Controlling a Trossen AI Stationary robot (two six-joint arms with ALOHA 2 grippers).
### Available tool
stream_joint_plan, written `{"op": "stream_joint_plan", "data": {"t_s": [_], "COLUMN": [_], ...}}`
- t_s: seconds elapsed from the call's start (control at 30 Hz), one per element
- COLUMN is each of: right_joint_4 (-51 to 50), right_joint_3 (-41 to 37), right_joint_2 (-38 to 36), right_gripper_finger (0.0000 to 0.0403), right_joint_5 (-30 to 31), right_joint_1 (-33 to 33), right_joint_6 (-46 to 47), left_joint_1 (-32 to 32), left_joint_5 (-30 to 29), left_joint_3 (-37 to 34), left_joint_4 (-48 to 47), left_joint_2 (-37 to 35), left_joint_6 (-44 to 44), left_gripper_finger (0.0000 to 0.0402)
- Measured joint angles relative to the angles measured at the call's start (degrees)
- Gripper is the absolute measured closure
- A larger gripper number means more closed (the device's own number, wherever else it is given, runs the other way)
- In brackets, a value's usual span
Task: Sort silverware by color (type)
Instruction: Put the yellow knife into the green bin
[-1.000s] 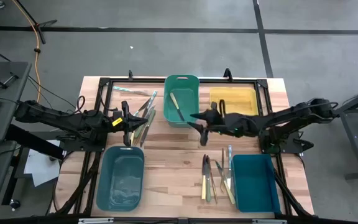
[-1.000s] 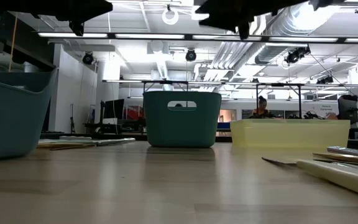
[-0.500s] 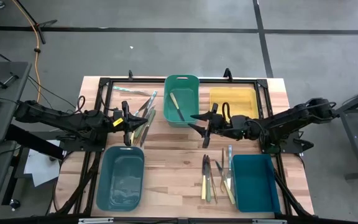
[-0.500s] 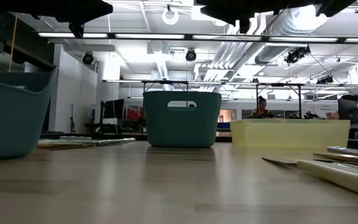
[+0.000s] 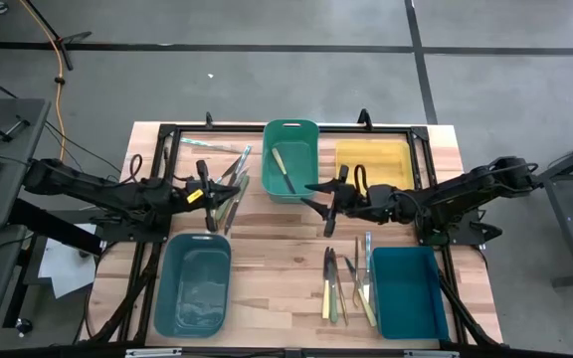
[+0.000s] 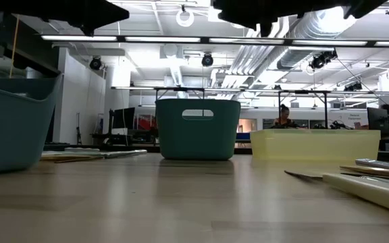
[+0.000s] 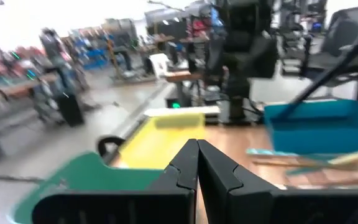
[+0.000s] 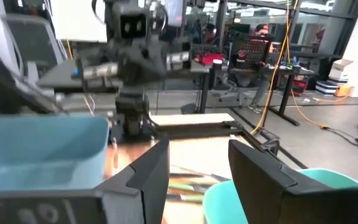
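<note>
— Where's the left gripper [image 5: 207, 194]?
— Fingers pressed together, empty, beside the silverware [image 5: 232, 185] near the tabletop's far-left edge.
— And the right gripper [image 5: 323, 200]?
— Spread wide mid-table, holding nothing; more utensils [image 5: 344, 280] lie toward the near edge

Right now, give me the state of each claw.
Left claw: closed, nothing held.
Right claw: open, nothing between its fingers.

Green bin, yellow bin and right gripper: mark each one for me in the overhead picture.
green bin [image 5: 303, 183]: high view, on its right-hand rim.
yellow bin [image 5: 374, 159]: high view, on its bare floor.
right gripper [image 5: 317, 196]: high view, midway between its open fingertips.
</note>
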Motion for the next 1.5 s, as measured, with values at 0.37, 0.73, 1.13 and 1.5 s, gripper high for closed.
{"op": "stream_joint_plan", "data": {"t_s": [0.37,0.73,1.13,1.5], "right_joint_4": [-9.1,-12.7,-7.7,-8.4], "right_joint_3": [0.0,0.0,0.0,0.0], "right_joint_2": [0.0,0.0,0.0,0.0], "right_gripper_finger": [0.0242,0.0242,0.0242,0.0242], "right_joint_5": [5.8,6.9,0.7,0.3], "right_joint_1": [0.0,0.0,0.2,-0.6], "right_joint_6": [-8.1,-7.4,4.9,7.0], "left_joint_1": [3.6,5.6,5.6,11.1], "left_joint_5": [-7.5,-7.7,-7.7,-3.8], "left_joint_3": [0.1,0.1,0.0,12.7], "left_joint_4": [1.3,-4.7,-9.0,-45.1], "left_joint_2": [0.3,0.3,0.3,2.7], "left_joint_6": [-6.2,-4.8,-5.3,-22.6], "left_gripper_finger": [0.0401,0.0401,0.0401,0.0378]}}
